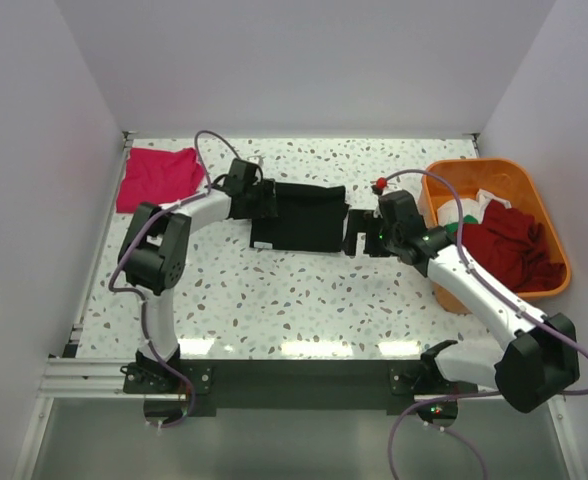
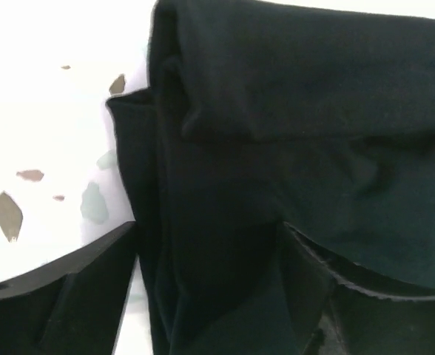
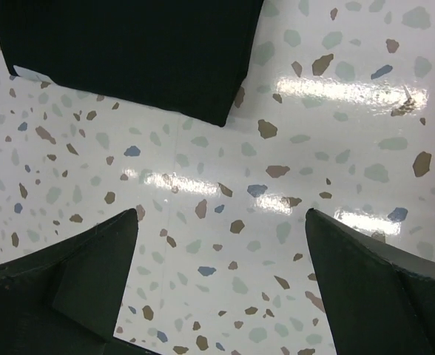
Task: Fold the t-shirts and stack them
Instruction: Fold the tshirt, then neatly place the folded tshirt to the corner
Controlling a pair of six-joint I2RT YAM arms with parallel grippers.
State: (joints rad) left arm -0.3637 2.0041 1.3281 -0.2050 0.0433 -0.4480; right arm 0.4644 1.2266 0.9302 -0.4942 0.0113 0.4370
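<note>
T-shirts, one black t-shirt [image 1: 299, 215] folded at frame centre on the speckled table [image 1: 294, 300]; one pink-red t-shirt [image 1: 159, 177] folded at upper left; one dark red t-shirt [image 1: 509, 250] heaped in the single orange tub [image 1: 474, 168] at right; left gripper [image 2: 206, 237] straddled the black cloth's edge, whether it pinched could not be told; right gripper [image 3: 221, 222] gaped wide over bare table, just beside that shirt

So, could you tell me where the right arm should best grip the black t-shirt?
Its right edge, I'd say, coming low from the right: the black t-shirt lies flat and folded, and that edge faces the right gripper, its jaws open above the table.
</note>
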